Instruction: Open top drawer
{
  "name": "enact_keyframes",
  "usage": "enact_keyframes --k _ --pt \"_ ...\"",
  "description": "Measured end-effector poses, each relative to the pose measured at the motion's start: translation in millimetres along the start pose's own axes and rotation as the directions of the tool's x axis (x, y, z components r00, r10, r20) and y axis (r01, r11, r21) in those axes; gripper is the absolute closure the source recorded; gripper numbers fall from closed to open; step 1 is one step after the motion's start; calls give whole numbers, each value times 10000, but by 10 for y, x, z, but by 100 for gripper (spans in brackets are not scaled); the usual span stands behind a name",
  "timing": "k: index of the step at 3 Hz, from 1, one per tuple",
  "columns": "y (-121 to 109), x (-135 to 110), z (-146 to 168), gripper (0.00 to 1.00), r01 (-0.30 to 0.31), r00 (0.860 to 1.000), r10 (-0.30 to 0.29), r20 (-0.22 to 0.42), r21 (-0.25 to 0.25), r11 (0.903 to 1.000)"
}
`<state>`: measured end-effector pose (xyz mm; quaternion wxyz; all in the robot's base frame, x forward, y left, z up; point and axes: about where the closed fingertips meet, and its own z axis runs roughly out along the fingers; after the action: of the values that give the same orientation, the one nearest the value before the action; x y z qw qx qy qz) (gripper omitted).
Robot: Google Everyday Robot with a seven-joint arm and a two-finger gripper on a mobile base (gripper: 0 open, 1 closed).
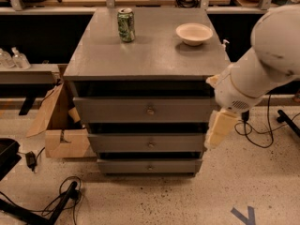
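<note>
The grey cabinet [145,55] stands in the middle of the camera view with three drawers stacked in its front. The top drawer [117,109] is the widest front panel, with a small round metal knob [150,110] at its centre. It stands slightly out from the frame, with a dark gap above it. My white arm [262,64] comes in from the right. My cream gripper [218,128] hangs in front of the cabinet's right edge, level with the top and middle drawers and to the right of the knob.
A green can [125,25] and a white bowl [194,33] stand on the cabinet top. An open cardboard box [61,130] sits at the cabinet's left. Cables [56,200] lie on the floor at front left, and more [262,135] at right. Benches run behind.
</note>
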<state>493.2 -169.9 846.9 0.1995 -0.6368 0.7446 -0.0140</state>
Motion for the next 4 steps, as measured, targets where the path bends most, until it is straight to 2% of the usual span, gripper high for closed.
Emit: enact_keyframes --k 1,2,3,4 --pt "-149 -109 730 0 673 9977 -674 26 228 9975" --pt "-271 -145 1142 0 1111 9934 -1101 -332 314 9933" --pt "-388 -114 1378 0 1023 9947 -1019 -135 267 9944" --pt "-459 -25 1452 0 571 9976 -567 401 -86 9983"
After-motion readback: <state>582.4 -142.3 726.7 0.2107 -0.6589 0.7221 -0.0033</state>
